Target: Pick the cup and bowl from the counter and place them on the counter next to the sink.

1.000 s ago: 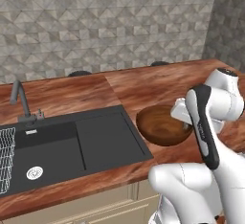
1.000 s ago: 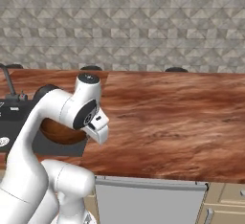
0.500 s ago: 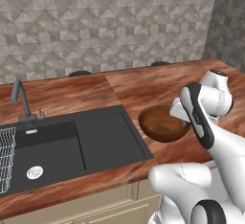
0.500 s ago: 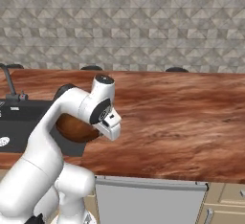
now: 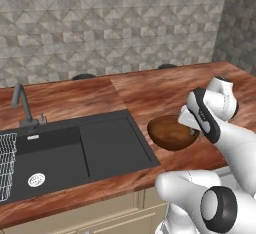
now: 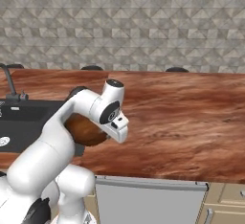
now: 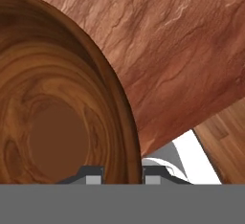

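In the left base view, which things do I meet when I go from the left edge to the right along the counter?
Wire rack → tap → drain → flat drainboard → brown bowl → the robot's gripper, closed on the bowl's rim.

no readable text, no labels, no brand marks, no numbers

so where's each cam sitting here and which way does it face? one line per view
Left base view: behind the arm's left, looking forward and down at the sink, counter and bowl; arm at lower right.
Right base view: behind the arm's right, looking across the counter; arm at lower left, covering part of the bowl.
Hand view: on the hand, along the gripper, its tips straddling the bowl rim.
Shared: both base views show bowl, counter and sink.
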Tool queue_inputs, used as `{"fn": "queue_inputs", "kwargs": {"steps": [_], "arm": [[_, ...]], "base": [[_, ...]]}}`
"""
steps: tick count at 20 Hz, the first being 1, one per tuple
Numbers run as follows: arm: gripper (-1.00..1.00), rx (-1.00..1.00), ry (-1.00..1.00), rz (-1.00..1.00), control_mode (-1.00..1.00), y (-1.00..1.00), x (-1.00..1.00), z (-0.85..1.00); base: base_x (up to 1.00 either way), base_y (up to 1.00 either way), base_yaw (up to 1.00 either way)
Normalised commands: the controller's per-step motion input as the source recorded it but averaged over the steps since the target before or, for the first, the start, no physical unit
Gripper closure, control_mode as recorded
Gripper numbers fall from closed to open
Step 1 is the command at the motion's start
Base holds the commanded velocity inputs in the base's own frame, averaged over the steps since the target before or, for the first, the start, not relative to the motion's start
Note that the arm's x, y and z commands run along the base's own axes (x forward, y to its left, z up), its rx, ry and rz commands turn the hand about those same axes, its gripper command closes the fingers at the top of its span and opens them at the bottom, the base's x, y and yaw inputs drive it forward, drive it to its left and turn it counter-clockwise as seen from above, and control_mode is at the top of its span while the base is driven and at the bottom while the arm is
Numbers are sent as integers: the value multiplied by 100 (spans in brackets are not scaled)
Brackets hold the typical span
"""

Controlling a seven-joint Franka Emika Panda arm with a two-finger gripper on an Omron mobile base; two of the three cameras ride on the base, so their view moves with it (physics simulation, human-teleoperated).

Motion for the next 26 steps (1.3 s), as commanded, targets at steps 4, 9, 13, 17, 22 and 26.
{"fn": "queue_inputs", "kwargs": {"steps": [4, 9, 13, 17, 22, 26], "arm": [[100, 0, -1, 0, -100, -1, 3, -27], [100, 0, -2, 0, -100, 0, 3, -29], [100, 0, 0, 0, -100, 0, 18, -19], [100, 0, -1, 0, -100, 0, 35, -18], [100, 0, -2, 0, -100, 0, 39, -14], [100, 0, -1, 0, -100, 0, 42, -10]], "base": [[0, 0, 0], [0, 0, 0], [0, 0, 0], [0, 0, 0], [0, 0, 0], [0, 0, 0]]}}
